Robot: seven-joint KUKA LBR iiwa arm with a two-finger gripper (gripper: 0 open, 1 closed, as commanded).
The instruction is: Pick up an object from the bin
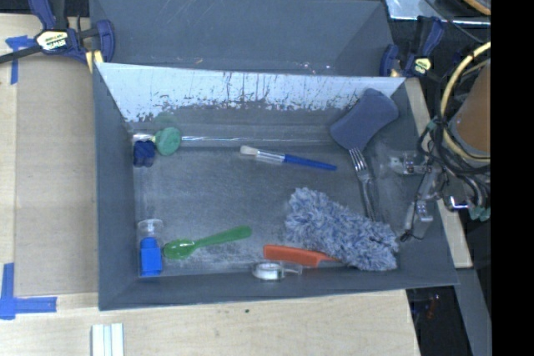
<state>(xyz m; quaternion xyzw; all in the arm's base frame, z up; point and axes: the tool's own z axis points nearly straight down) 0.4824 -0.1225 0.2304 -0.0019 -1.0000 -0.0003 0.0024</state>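
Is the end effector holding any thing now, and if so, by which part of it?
Nothing appears held. The end effector is at the bin's right wall, near the fork and the shaggy blue cloth.

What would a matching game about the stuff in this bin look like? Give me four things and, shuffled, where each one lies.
Things:
1. green spoon
2. metal fork
3. blue-handled brush
4. small blue bottle

Places in the bin:
A. bottom-left corner of the floor
B. right side, just above the shaggy blue-grey cloth
C. middle of the floor, toward the back wall
D. along the bottom, left of the orange-handled tool

Pairs: 1-D, 2-B, 3-C, 4-A.
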